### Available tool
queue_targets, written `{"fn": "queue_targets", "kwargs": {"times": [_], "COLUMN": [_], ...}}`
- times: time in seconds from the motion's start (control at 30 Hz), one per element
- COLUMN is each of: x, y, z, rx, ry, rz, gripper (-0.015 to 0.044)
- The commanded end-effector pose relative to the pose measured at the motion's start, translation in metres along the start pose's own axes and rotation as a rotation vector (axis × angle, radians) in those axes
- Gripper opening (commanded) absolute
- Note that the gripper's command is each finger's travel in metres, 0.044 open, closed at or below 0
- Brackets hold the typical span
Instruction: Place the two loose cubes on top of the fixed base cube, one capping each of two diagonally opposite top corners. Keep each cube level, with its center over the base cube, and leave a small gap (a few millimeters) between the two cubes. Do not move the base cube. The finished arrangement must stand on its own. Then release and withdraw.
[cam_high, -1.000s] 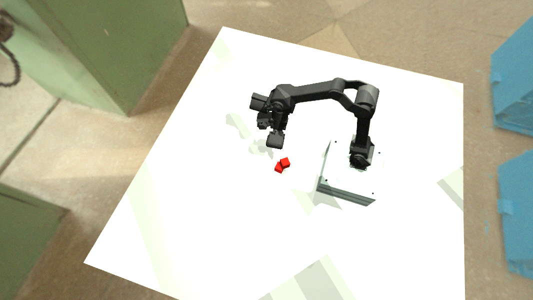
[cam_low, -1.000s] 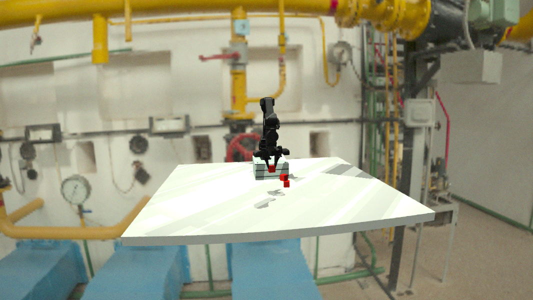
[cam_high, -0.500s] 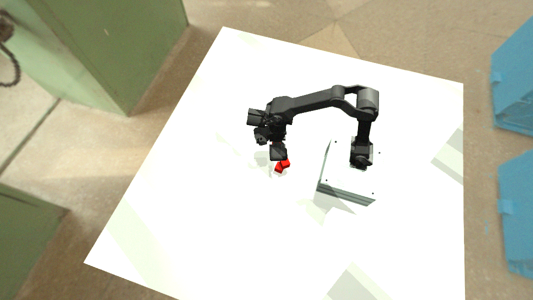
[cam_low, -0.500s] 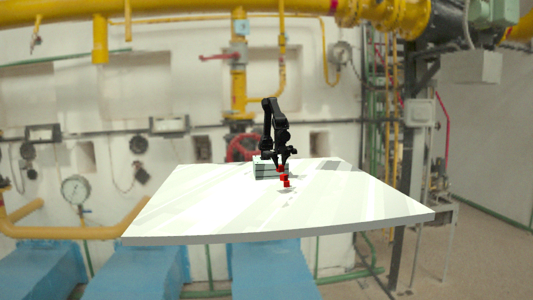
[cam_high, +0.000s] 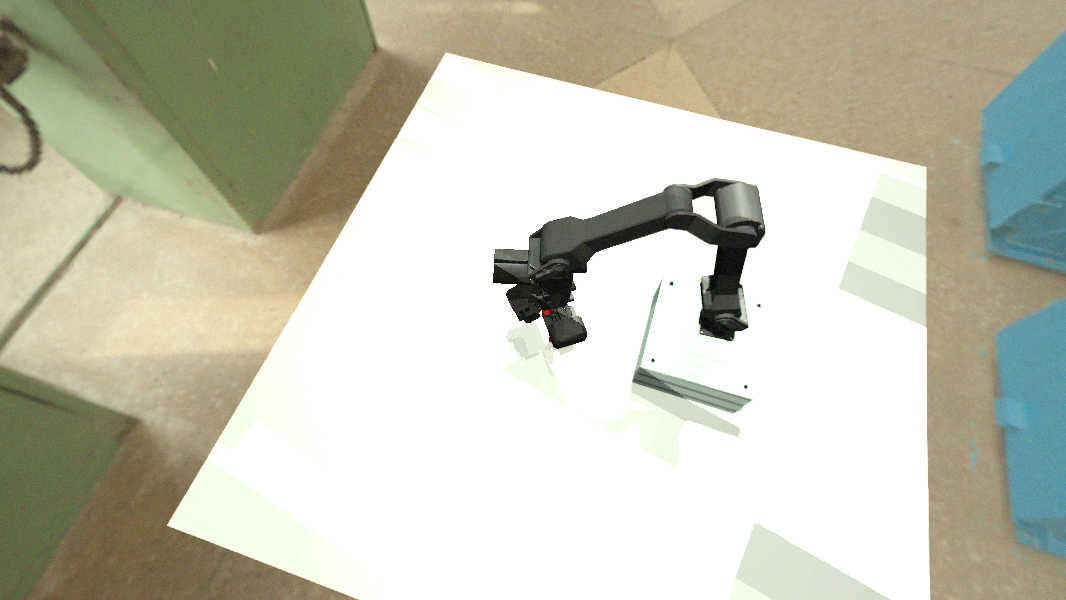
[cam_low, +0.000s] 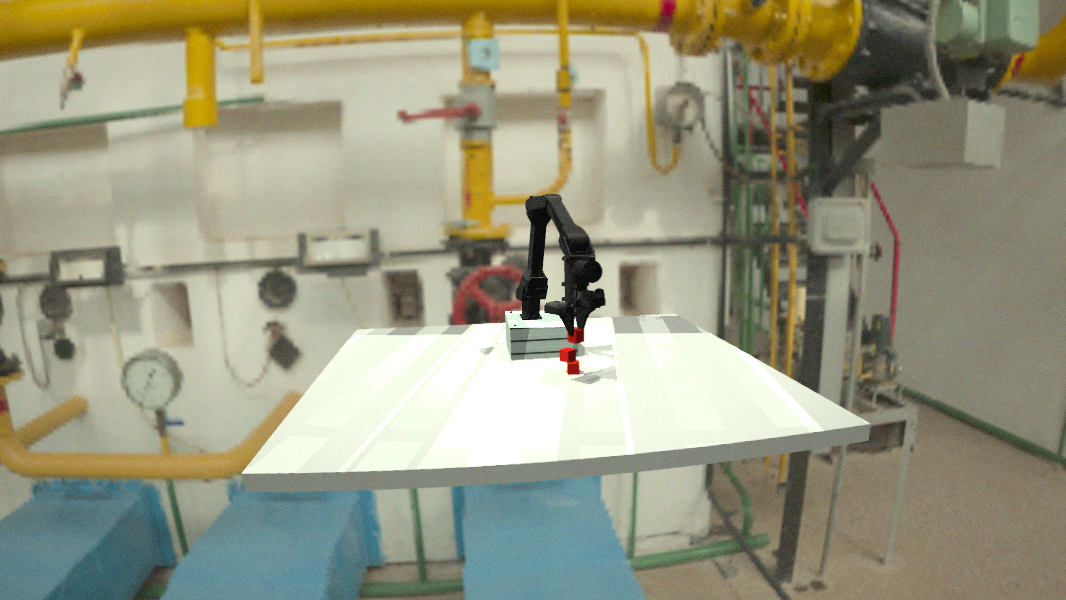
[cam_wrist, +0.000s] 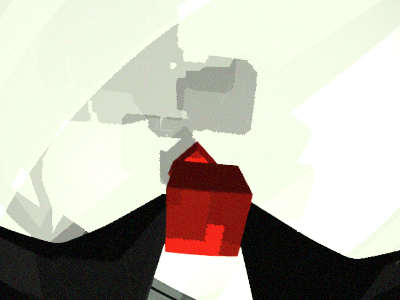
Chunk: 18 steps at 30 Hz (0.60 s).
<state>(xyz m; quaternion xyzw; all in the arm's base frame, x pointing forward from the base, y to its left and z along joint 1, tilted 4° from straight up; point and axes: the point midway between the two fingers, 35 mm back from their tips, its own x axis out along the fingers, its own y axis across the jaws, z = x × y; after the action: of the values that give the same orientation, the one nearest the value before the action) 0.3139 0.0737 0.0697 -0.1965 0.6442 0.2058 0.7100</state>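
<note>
My gripper (cam_high: 547, 316) (cam_low: 575, 330) (cam_wrist: 205, 206) is shut on a red cube (cam_low: 576, 336) (cam_wrist: 207, 212) and holds it in the air. A small patch of this held cube (cam_high: 546, 312) shows between the fingers in the top view. In the exterior view the red base cube (cam_low: 572, 368) sits on the table, with the other loose red cube (cam_low: 567, 354) resting on its top, offset to the left. The held cube appears above both, with space between. In the top view the arm hides nearly all of the lower two. In the wrist view the held cube covers most of them; only a corner shows beyond it.
The white table (cam_high: 358, 447) (cam_low: 417, 447) bears the arm's pale green box-shaped stand (cam_high: 693, 357) (cam_low: 525, 342), right of the cubes in the top view and behind them in the exterior view. Grey shadows of the arm fall near the cubes.
</note>
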Motion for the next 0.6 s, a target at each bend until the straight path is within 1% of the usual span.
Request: {"fn": "queue_targets", "kwargs": {"times": [0.0,0.37,0.57], "x": [0.0,0.028,0.03], "y": [0.005,0.007,0.007], "z": [0.0,-0.001,-0.001], "rx": [-0.034,-0.035,-0.035], "ry": [-0.001,-0.001,-0.001], "rz": [-0.005,-0.005,-0.005], "gripper": [0.0105,0.0105,0.0105]}}
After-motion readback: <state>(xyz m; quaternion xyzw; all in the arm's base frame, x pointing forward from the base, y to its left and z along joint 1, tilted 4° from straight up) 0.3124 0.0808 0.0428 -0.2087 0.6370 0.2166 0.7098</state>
